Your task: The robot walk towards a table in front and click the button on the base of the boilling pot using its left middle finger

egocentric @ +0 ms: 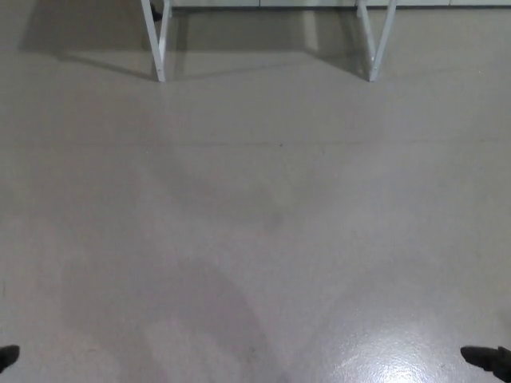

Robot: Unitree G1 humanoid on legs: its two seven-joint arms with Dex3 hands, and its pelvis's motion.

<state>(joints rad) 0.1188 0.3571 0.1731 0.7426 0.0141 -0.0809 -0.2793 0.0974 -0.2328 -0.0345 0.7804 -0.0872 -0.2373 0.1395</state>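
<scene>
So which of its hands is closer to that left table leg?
Left. The left hand sits at the bottom left corner, more nearly below the left table leg; the right hand is at the bottom right corner, farther across.

Dim, soft picture; glare on floor (391, 363), perhaps overhead light.

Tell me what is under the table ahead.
Under the table, between its white legs, grey floor and the table's shadow show, with the bottom of white panels behind and a small dark thing by the left leg. The tabletop and anything on it lie beyond the picture's top edge, so no pot or button can be seen.
</scene>
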